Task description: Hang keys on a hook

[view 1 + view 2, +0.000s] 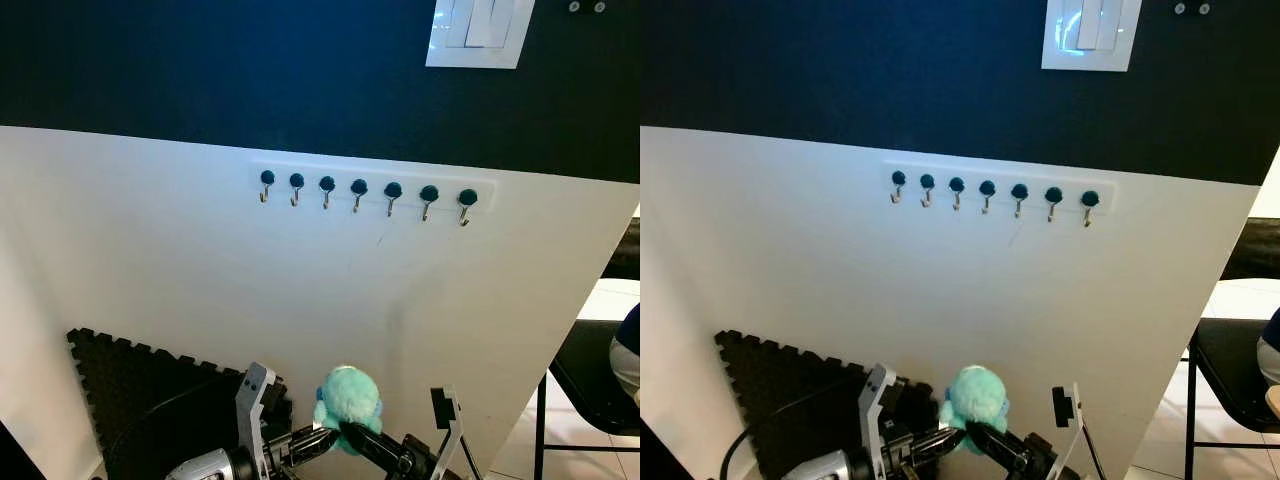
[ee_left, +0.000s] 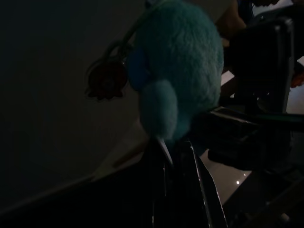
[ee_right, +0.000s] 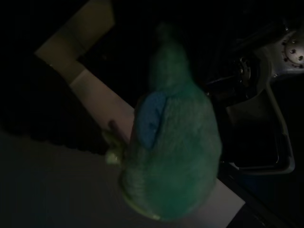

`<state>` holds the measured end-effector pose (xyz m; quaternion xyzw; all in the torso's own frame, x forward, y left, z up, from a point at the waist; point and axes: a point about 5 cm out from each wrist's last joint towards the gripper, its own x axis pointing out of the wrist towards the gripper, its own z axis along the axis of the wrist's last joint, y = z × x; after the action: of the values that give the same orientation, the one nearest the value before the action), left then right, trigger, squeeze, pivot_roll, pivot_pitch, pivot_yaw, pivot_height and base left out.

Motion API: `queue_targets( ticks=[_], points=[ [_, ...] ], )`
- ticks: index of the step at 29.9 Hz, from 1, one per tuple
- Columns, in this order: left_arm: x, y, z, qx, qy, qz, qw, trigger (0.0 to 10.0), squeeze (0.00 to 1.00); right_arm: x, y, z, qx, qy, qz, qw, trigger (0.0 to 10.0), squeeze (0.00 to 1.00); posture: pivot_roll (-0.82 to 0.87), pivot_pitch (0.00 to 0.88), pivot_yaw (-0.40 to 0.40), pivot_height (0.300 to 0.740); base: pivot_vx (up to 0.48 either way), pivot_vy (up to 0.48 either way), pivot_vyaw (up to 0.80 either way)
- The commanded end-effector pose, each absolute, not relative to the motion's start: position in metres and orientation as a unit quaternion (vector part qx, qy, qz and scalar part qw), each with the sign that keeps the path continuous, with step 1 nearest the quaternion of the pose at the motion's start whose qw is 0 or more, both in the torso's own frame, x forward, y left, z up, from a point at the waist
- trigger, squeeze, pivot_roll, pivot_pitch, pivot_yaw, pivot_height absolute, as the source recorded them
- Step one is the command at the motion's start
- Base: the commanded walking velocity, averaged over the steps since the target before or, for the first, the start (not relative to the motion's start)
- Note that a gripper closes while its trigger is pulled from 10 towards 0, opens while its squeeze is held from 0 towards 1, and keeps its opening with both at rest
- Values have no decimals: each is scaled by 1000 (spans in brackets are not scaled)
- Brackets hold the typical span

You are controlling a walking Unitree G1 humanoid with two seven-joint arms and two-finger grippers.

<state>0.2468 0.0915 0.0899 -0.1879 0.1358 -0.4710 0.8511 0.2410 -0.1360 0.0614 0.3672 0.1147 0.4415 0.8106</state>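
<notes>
Left gripper (image 1: 318, 440): we see it low in the head views, its black fingers closed narrow on the underside of the plush (image 1: 347, 397). In the left wrist view the fingers (image 2: 171, 190) meet under the plush.

Right gripper (image 1: 352, 436): it comes from the right and its finger reaches the same plush from below. We cannot tell if it is open or closed; the right wrist view is very dark.

Plush: a turquoise fluffy toy with a blue patch, held upright between both grippers, low in front of the white wall (image 1: 150, 280), well under the hooks.

Ring (image 2: 107, 78): a dark ring with a reddish piece hangs beside the plush in the left wrist view. We cannot make out separate keys.

Hooks (image 1: 359, 194): 7 small metal hooks with dark round caps, in 1 row on a white strip on the wall. All 7 are bare.

Writing: we can read no brand or label anywhere.

Switch (image 1: 478, 30): a white plate on the dark upper wall, above the hooks.

Mat (image 1: 130, 385): a black foam mat leans low on the wall, to the left.

Chair (image 1: 590, 380): a dark chair stands at the right edge.
</notes>
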Motion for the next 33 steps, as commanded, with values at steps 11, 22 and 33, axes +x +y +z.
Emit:
queue_targets(
  ticks=[11, 22, 33],
  points=[
    [254, 92, 102, -192, 93, -473, 855, 0, 0, 238, -136, 58, 374, 116, 435, 811, 10000, 1000, 64, 16, 16, 740, 0, 0, 0],
    [257, 111, 83, -98, 129, -443, 882, 0, 0, 226, -159, 11, 295, 215, 336, 868, 10000, 0, 67, 16, 11, 740, 0, 0, 0],
    [257, 153, 33, 131, 238, -358, 893, 0, 0, 184, -198, -51, 240, 332, 119, 905, 10000, 0, 64, 14, 22, 740, 0, 0, 0]
  ],
)
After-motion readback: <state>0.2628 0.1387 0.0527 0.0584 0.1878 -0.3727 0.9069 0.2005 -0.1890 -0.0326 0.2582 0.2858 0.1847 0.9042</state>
